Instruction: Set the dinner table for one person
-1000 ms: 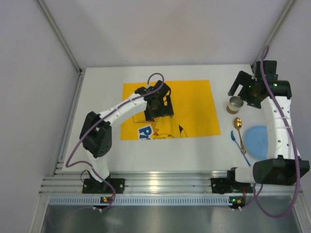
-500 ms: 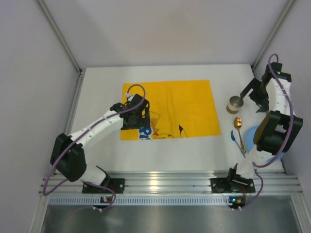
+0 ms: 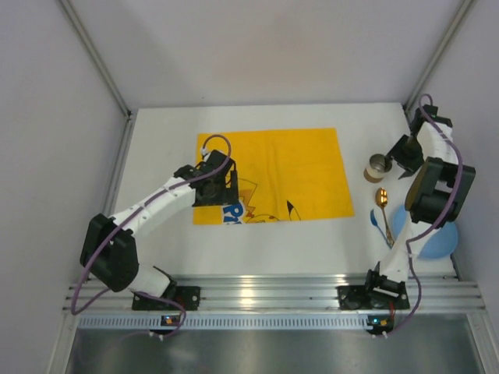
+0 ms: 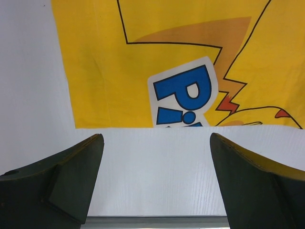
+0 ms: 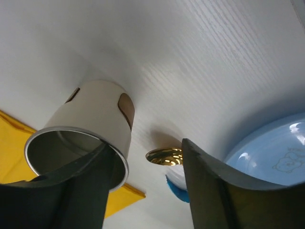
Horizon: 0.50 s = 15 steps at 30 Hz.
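r. fingers (image 5: 214,191) now nearer round steel-lined cup (image 5: 90,119), matte white dinner table (image 5: 214,47)

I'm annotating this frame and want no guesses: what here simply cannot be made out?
- Blue plate: the right arm crosses it in the top view; the frame edge cuts it in the right wrist view.
- Blue utensil: spoon or fork unclear; too small from above, mostly behind a finger of the right end effector.
- Yellow mat print: cut off by the left wrist frame; left end effector covers part from above.
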{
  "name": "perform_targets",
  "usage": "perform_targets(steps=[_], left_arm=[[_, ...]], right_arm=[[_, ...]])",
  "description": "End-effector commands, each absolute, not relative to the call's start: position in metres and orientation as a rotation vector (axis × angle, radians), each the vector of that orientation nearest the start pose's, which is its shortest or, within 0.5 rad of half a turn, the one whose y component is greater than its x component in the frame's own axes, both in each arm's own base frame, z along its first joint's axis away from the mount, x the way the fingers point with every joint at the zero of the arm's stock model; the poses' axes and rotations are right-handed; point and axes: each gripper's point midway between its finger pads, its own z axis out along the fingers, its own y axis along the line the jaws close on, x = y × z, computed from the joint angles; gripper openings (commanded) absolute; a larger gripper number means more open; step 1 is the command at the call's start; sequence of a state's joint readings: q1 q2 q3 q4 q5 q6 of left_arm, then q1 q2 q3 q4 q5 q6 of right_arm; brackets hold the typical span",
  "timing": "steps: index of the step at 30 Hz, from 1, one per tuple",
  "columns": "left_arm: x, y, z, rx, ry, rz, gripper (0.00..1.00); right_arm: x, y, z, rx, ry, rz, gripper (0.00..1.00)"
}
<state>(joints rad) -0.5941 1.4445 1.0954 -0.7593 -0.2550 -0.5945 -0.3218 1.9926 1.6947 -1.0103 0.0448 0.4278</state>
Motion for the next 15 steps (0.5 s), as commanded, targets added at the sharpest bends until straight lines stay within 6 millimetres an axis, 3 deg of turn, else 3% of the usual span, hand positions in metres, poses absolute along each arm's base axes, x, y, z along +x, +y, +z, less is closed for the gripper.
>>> perform_targets(steps=[1, 2, 6, 8, 12, 15], left_arm=[[0.291, -0.165, 0.109, -0.07, 2.599, -0.107, 0.99], [0.293, -0.166, 0.109, -0.073, 2.598, -0.111, 0.99], [0.302, -0.164, 0.106, -0.082, 2.602, -0.116, 0.98], [0.306, -0.165, 0.106, -0.083, 2.607, -0.121, 0.99], [0.311, -0.167, 0.104, -0.068, 2.618, -0.123, 0.98], [0.314, -0.169, 0.103, -0.054, 2.626, -0.131, 0.99]], right_arm=[[0.418, -0.12, 0.097, 0.997, 2.613, -0.08, 0.54], [0.421, -0.117, 0.097, 0.987, 2.616, -0.081, 0.42], [0.427, -0.114, 0.088, 0.971, 2.637, -0.093, 0.16], [0.433, -0.111, 0.093, 0.957, 2.628, -0.086, 0.0], [0.449, -0.094, 0.121, 0.882, 2.593, -0.057, 0.0], [0.47, -0.061, 0.156, 0.784, 2.542, 0.004, 0.0]])
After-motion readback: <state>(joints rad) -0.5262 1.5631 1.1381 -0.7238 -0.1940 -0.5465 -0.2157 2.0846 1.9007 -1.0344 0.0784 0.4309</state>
